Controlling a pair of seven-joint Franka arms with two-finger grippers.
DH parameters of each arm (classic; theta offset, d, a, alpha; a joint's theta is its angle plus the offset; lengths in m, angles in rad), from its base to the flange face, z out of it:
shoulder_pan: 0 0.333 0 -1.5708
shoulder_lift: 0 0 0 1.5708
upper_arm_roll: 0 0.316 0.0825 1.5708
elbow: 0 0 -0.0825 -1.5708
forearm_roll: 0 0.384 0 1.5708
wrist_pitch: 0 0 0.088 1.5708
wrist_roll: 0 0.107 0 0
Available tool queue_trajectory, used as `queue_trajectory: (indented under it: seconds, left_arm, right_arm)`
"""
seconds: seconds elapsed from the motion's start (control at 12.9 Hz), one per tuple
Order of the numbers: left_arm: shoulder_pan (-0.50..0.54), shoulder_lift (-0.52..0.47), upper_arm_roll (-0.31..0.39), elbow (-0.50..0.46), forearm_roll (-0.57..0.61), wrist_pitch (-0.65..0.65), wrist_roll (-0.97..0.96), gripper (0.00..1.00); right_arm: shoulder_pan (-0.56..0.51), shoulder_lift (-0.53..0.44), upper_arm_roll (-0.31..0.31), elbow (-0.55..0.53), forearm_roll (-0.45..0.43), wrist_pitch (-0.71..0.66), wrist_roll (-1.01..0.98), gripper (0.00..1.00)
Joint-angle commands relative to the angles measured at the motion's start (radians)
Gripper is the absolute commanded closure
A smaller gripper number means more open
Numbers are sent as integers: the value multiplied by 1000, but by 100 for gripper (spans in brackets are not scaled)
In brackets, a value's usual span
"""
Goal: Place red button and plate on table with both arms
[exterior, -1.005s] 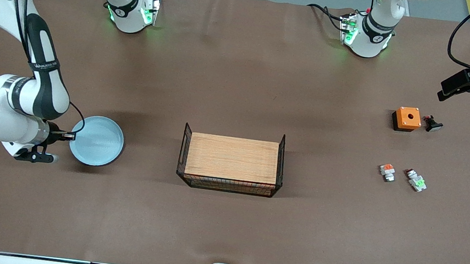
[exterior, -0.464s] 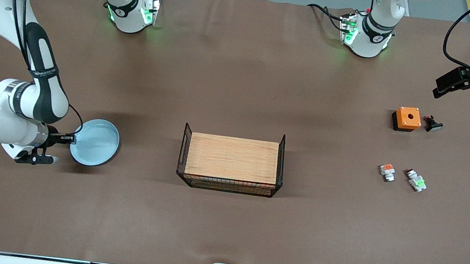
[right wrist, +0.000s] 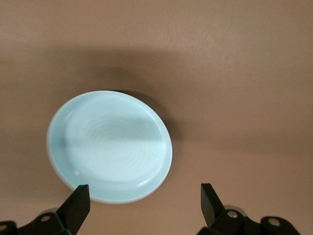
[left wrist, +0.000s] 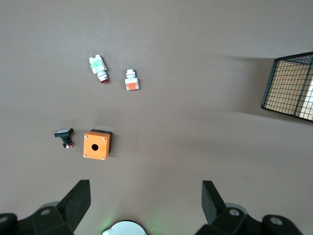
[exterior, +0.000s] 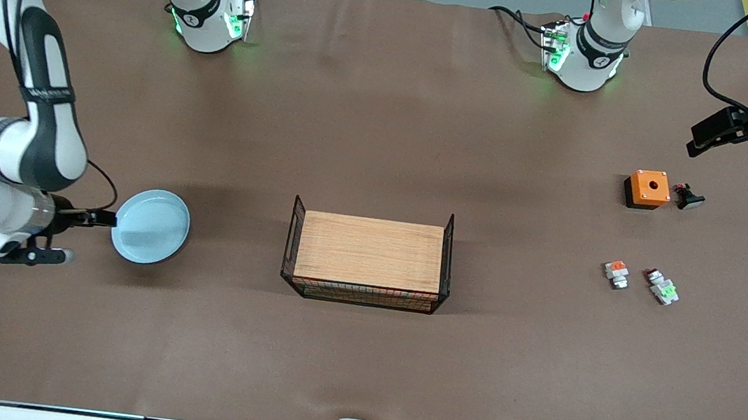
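We see a wide brown table [exterior: 356,363] from above, with two white robot arms reaching over it. At the right arm's end, the pale blue plate [exterior: 151,225] lies flat on the table. The right gripper [exterior: 107,218] is moving up and away from the plate; its fingers stand wide apart and hold nothing, and in the right wrist view the plate [right wrist: 109,146] lies just ahead of them, free of both fingers [right wrist: 74,205].

At the left arm's end, the red button [exterior: 662,286] (a small white part with a bright green block) lies on the table, with a similar white part with an orange top [exterior: 616,273] beside it. Farther from the front camera than these two are an orange box [exterior: 647,188] and a black mushroom-shaped button [exterior: 688,197]. The left gripper [exterior: 706,135] hangs in the air well apart from the red button, its fingers spread and empty.

A wood-topped black wire rack [exterior: 369,253] stands mid-table between the plate and the button parts.
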Motion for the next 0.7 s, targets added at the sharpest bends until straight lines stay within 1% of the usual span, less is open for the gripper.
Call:
queue_trajectory:
  seconds: [0.0, 0.08, 0.23, 0.62]
  left_arm:
    - [-2, -23, -6, -25, 23, 27, 8, 0]
    - [-2, -23, -6, -25, 23, 32, 8, 0]
    - [-2, -21, -7, -25, 23, 33, 6, 0]
    - [-9, -18, -7, -27, 23, 35, 6, 0]
  right_arm:
    - [-6, -76, 2, 83, -1, -203, -2, 0]
    - [-4, -99, 6, 99, -1, -279, -2, 0]
    - [-4, -133, 9, 99, -1, -356, 0, 0]
    - [-12, -138, 5, 102, -1, -364, 0, 0]
